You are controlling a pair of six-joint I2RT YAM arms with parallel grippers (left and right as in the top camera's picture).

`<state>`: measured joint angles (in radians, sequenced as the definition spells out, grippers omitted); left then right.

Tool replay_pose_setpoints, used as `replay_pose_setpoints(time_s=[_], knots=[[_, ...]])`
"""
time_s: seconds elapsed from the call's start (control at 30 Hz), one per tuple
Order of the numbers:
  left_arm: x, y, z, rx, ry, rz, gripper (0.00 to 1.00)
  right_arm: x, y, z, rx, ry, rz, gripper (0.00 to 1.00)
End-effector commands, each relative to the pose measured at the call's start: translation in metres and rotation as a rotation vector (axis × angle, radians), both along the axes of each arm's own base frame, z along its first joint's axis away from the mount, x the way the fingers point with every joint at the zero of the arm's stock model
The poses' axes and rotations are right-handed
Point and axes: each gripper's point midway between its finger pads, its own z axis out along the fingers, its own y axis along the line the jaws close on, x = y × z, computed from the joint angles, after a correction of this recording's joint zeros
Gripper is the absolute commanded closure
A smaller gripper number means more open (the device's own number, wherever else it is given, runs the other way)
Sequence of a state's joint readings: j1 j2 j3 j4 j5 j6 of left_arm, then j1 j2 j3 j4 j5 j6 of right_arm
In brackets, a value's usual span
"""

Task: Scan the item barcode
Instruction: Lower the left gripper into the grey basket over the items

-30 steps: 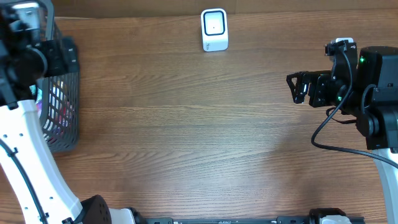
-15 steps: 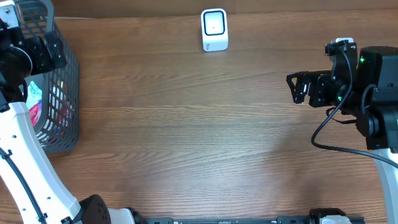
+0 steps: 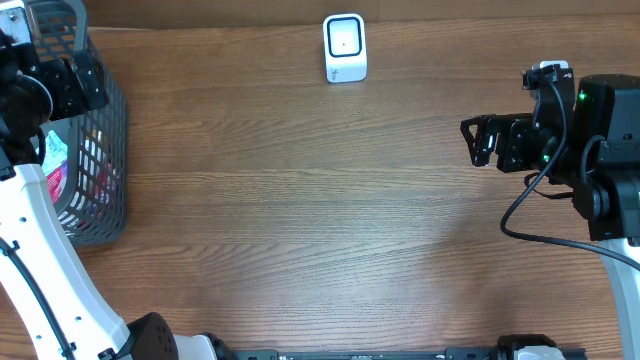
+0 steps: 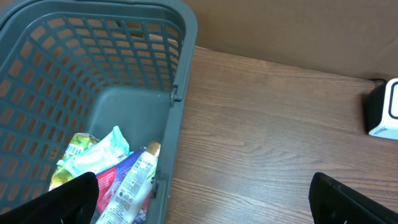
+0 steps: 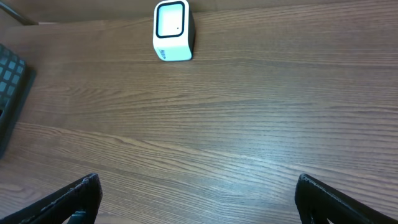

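A grey basket (image 4: pixel 177 68) stands at one end of the wooden surface (image 3: pixel 300 220). It holds several snack packets (image 4: pixel 106 155), the items waiting to be scanned. A small white scanner (image 3: pixel 345 47) sits well to the basket's right. The left jaws hover above the basket's rim, spread wide and empty, probably ready to reach in. The right jaws, far right of the basket, are equally wide and hold nothing.

The right hand (image 3: pixel 474 142) is black and blocky, with a small green light (image 3: pixel 580 97) on the housing behind it and a thin black cable (image 3: pixel 504 222) looping off its wrist. The left hand (image 3: pixel 90 80) is black too, and a smooth white arm link (image 3: pixel 45 250) runs behind it.
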<state>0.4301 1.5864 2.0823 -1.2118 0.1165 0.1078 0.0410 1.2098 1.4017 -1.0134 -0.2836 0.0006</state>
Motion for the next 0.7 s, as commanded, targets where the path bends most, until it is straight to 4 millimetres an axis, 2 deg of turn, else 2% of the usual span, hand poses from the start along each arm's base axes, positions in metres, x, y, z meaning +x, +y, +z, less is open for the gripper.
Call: replay_pose_setpoints(time_s=[0.0,0.4,0.67], knots=[[-0.001,-0.002,0.012,0.009,-0.033,-0.012,0.0,0.001,0.0,0.015,0.0,-0.041,-0.003,0.0],[0.001,-0.002,0.013,0.008,-0.042,-0.011,0.0,0.001,0.0,0.015,0.0,-0.041,-0.003,0.0],[0.008,-0.013,0.019,-0.027,-0.083,-0.072,0.0,0.001,0.0,0.015,0.0,-0.041,-0.003,0.0]])
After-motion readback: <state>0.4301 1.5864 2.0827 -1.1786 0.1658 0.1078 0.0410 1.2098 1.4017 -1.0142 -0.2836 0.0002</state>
